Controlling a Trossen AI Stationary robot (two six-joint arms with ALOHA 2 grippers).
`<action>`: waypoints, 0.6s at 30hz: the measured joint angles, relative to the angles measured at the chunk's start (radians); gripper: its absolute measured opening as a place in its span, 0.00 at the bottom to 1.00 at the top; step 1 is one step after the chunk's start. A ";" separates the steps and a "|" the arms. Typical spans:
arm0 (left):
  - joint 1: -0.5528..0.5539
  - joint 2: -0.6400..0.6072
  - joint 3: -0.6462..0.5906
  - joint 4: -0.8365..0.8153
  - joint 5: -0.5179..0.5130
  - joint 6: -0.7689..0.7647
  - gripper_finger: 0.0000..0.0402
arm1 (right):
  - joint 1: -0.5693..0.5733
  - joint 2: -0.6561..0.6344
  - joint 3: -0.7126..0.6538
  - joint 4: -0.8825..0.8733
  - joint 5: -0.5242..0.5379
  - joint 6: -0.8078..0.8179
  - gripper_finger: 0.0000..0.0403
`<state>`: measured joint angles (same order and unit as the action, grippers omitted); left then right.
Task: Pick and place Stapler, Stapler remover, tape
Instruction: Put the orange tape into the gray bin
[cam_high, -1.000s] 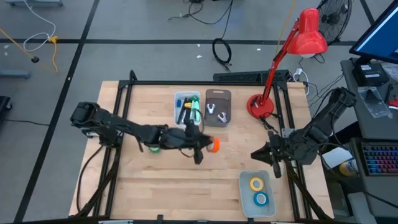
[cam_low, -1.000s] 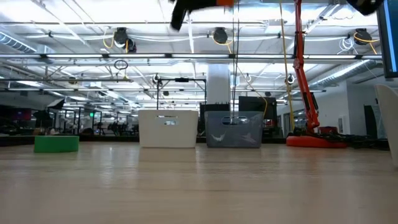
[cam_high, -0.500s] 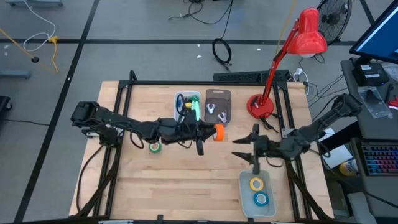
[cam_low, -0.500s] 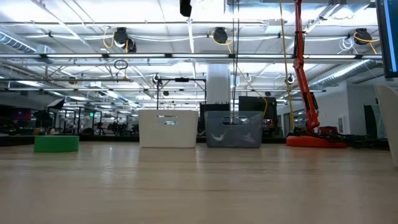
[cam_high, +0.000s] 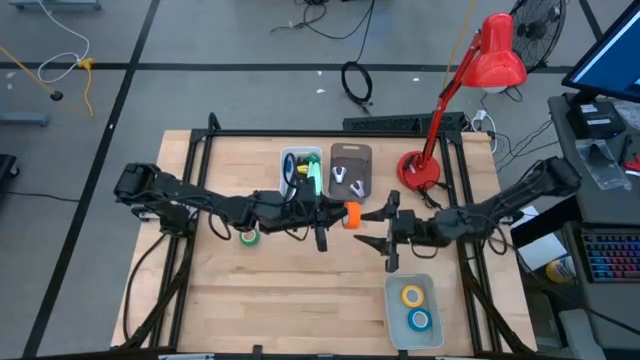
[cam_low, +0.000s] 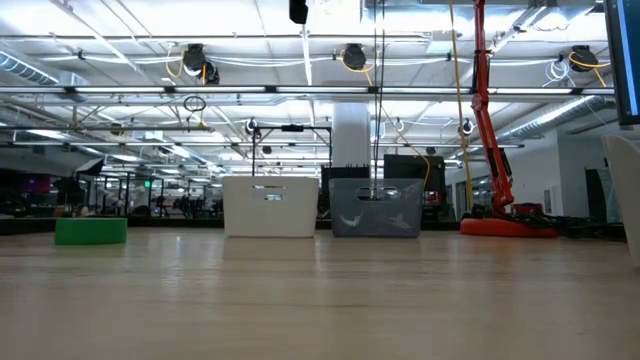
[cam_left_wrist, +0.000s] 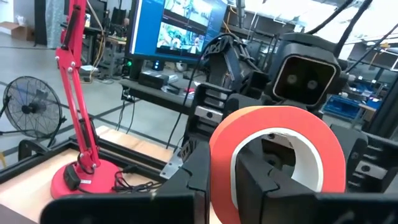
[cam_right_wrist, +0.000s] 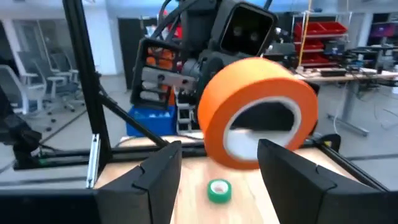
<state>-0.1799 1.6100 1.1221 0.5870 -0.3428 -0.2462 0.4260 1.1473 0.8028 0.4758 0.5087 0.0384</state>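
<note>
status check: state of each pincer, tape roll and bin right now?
left pincer: shut on orange tape, held above the table
right pincer: open, facing the orange tape
green tape: lying on the table
yellow tape, blue tape: lying in the pale bin

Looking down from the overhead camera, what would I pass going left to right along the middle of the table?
Green tape roll → left gripper holding the orange tape roll → right gripper, jaws open toward that roll → red lamp base, farther back.
</note>
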 joint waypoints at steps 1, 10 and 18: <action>0.000 0.000 0.000 0.000 0.000 0.000 0.09 | -0.011 0.009 0.000 0.021 -0.022 0.001 0.51; 0.002 0.000 0.000 -0.009 -0.017 0.011 0.09 | -0.071 0.041 0.000 0.104 -0.095 0.019 0.47; 0.015 0.000 0.000 -0.014 -0.031 0.029 0.09 | -0.081 0.041 0.000 0.103 -0.144 0.029 0.26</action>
<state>-0.1647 1.6100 1.1221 0.5726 -0.3741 -0.2173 0.3450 1.1885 0.8028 0.5789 0.3647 0.0669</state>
